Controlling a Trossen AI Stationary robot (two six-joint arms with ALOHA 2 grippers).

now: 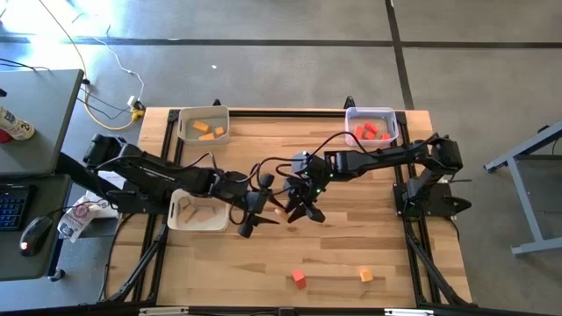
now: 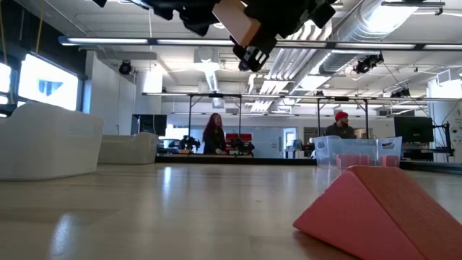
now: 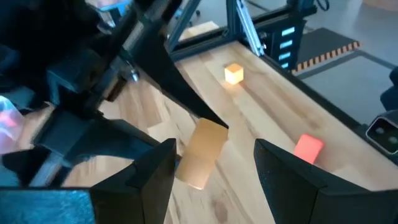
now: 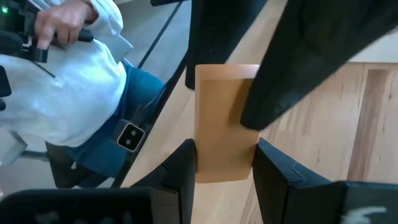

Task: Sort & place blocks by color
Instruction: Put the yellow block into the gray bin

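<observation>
The right gripper (image 4: 224, 163) is clamping a plain light-wood rectangular plank (image 4: 225, 121) in mid-air above the table's middle, and the left gripper (image 3: 214, 163) is waiting just beside it with its fingers spread wide and empty. This looks like a handover. Next the left fingers probably need to close on the plank and carry it to the pale plastic bin (image 1: 177, 219) of light-wood pieces.

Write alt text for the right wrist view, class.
The right claw is shut on a plain light wood plank, held above the wooden table. Beyond the table edge sits a person in a white top and jeans.
</observation>
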